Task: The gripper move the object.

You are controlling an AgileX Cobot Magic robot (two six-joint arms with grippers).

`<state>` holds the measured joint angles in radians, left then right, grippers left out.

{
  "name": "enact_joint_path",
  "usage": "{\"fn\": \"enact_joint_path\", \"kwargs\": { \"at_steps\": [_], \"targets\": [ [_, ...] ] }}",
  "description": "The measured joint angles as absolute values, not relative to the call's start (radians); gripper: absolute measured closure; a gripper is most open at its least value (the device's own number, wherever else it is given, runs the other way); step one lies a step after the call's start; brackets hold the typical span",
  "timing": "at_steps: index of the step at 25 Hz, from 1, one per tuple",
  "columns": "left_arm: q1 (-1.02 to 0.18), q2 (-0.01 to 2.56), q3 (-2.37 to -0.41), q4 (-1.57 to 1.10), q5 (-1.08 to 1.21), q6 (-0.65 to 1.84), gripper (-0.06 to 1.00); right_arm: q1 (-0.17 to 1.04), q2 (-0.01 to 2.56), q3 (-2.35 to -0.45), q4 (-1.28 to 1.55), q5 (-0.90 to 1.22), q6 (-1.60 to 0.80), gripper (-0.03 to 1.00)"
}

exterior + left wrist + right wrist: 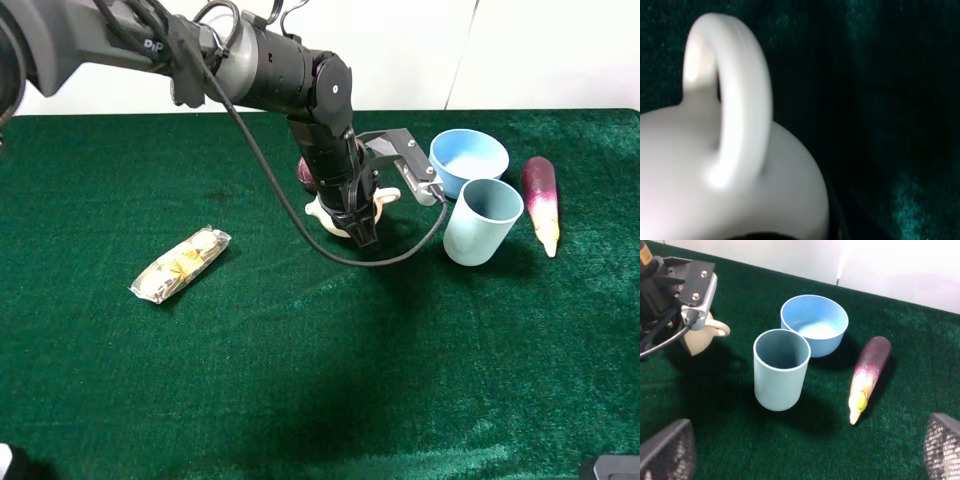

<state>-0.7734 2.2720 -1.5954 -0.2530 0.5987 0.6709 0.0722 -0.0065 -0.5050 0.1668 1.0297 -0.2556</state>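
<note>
The left tool [362, 222] is down on the cream teapot [325, 215], but I cannot tell if it grips it. The teapot is near the blue cup [482, 220] on the green worktop [300, 380]. The right tool [804, 447] is wide open, holding nothing.

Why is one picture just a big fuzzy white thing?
Left wrist view: the camera sits so close to the teapot that its handle blurs. Exterior high view: sharp, a soft shadow on the green cloth. Right wrist view: sharp, only the near fingers fuzzy.
</note>
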Motion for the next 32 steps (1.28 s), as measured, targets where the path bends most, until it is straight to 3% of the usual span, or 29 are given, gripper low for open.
{"fn": "enact_joint_path", "kwargs": {
  "at_steps": [14, 18, 21, 24, 26, 28, 32],
  "targets": [
    [-0.773, 2.272, -1.595, -0.231, 0.599, 0.672, 0.87, 0.072, -0.007, -0.505, 0.167, 1.030, -0.252, 0.27],
    [-0.773, 2.272, -1.595, -0.231, 0.598, 0.672, 0.81, 0.072, -0.007, -0.505, 0.167, 1.030, -0.252, 0.27],
    [-0.773, 2.272, -1.596, -0.232, 0.595, 0.674, 0.61, 0.072, -0.007, -0.505, 0.167, 1.030, -0.252, 0.27],
    [-0.773, 2.272, -1.597, -0.232, 0.595, 0.674, 0.26, 0.072, -0.007, -0.505, 0.167, 1.030, -0.252, 0.27],
    [-0.773, 2.272, -1.597, -0.235, 0.595, 0.676, 0.11, 0.072, -0.007, -0.505, 0.167, 1.030, -0.250, 0.27],
    [-0.773, 2.272, -1.597, -0.235, 0.596, 0.680, 0.04, 0.072, -0.007, -0.505, 0.167, 1.030, -0.249, 0.27],
    [-0.773, 2.272, -1.597, -0.235, 0.608, 0.683, 0.00, 0.072, -0.007, -0.505, 0.167, 1.030, -0.249, 0.27]
  ]
}}
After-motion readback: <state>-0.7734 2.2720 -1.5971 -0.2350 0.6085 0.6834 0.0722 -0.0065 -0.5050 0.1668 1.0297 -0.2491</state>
